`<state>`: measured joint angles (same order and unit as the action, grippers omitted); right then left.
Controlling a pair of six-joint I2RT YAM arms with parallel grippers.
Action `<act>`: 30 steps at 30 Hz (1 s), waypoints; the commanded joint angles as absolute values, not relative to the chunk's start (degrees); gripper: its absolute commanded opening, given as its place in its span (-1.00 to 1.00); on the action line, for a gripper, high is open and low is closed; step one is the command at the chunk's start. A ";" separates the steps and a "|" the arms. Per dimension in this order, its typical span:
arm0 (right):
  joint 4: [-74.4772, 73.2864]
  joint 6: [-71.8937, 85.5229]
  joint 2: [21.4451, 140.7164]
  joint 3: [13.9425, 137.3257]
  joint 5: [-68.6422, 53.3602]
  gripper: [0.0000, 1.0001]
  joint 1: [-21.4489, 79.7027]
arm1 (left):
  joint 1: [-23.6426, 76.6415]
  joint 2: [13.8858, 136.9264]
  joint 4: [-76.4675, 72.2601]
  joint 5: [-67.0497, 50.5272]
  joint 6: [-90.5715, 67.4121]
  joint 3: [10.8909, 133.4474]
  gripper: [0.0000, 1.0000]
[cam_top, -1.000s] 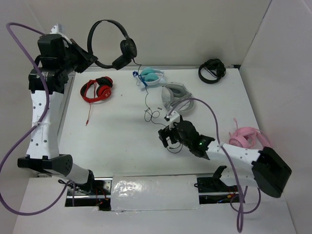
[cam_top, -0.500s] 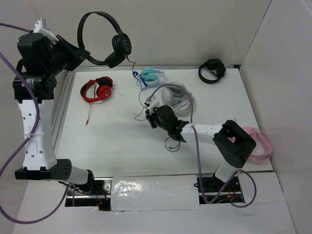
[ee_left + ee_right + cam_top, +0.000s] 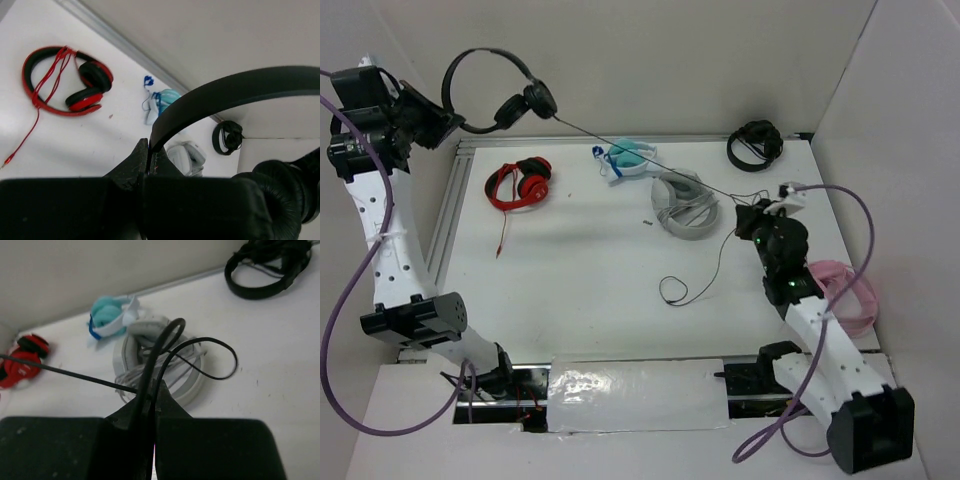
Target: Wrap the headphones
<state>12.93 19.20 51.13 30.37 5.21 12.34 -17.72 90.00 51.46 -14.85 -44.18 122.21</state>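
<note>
Taut cable (image 3: 590, 130) slants from raised headphones (image 3: 538, 99), far left, to right gripper (image 3: 755, 214): bars passage over teal headphones (image 3: 628, 157), grey headphones (image 3: 682, 205). Red headphones (image 3: 518, 183) left; black headset (image 3: 755, 145) far right; pink headphones (image 3: 840, 285) near right. Slack loop (image 3: 670, 291) centre. Table (image 3: 560, 280) near left open.

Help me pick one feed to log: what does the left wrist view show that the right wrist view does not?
Only the left wrist view: the headphones, headband clamped in the left hand, one earcup showing. Only the right wrist view: their thin cable pinched in the right hand, looping beyond it. Both: the teal headphones, the grey headphones, the bundled black headset and the red headphones, cut off at the right wrist view's edge.
</note>
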 commanded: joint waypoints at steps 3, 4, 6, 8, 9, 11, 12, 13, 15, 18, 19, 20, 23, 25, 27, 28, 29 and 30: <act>-0.94 25.73 44.04 30.41 11.06 -1.00 1.78 | -24.42 88.59 49.65 -13.62 -49.57 124.54 -1.00; -1.84 26.62 44.03 30.58 12.21 -1.00 0.54 | -26.35 88.85 50.09 -14.06 -49.57 125.50 -1.00; -4.55 28.03 44.82 31.63 12.48 -0.66 -3.15 | -28.03 89.12 50.36 -15.55 -49.39 125.68 -1.00; -5.36 27.69 47.01 32.43 9.60 -0.45 -4.13 | -29.00 89.12 50.54 -15.91 -49.39 125.42 -1.00; -5.54 25.77 47.63 33.30 4.10 -0.03 -4.22 | -28.92 89.03 50.45 -16.78 -49.22 124.98 -1.00; -4.58 24.00 49.48 34.10 -2.34 0.00 -4.22 | -29.00 88.33 49.22 -18.71 -48.96 124.02 -1.00; -3.79 22.43 49.66 34.10 -8.12 -0.02 -4.13 | -29.00 87.98 48.52 -20.81 -48.78 122.88 -1.00; -2.91 21.72 49.31 33.67 -10.44 -0.03 -3.78 | -29.00 87.20 47.12 -21.96 -48.87 122.00 -1.00; -0.27 19.79 47.82 32.26 -17.01 0.07 -3.17 | -28.92 86.40 45.62 -24.51 -48.26 119.72 -1.00; 1.15 16.35 45.45 32.08 -17.85 0.23 -0.35 | -28.74 85.43 43.60 -28.99 -48.51 117.95 -1.00; 0.53 15.48 44.92 32.25 -14.19 0.46 3.22 | -28.65 85.43 43.85 -29.53 -48.52 118.21 -1.00; 0.44 15.12 44.30 32.43 -12.06 0.46 4.03 | -28.57 85.26 44.12 -29.62 -48.43 118.65 -1.00; -0.88 14.42 42.90 33.31 -6.41 0.50 7.46 | -27.96 83.85 43.77 -29.88 -48.25 117.69 -1.00; 1.56 12.32 42.98 33.14 -8.94 0.56 9.31 | -26.38 82.28 43.07 -29.19 -47.99 116.38 -1.00; 2.89 10.99 44.20 33.22 -10.28 0.61 13.34 | -23.30 81.13 41.49 -28.65 -47.99 113.74 -1.00; 4.73 10.46 44.64 33.05 -9.85 0.62 14.84 | -22.25 80.34 40.96 -29.17 -47.64 112.69 -1.00; 6.14 9.07 45.43 32.70 -9.76 0.63 17.90 | -20.24 79.98 40.44 -29.27 -47.90 111.11 -1.00; 7.89 8.88 46.05 32.26 -9.84 0.65 19.41 | -19.17 79.72 39.82 -29.09 -48.16 109.96 -1.00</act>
<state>0.56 12.71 44.88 31.20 -9.39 15.11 -22.24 82.43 45.36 -26.28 -46.83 111.66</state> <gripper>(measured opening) 0.819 0.042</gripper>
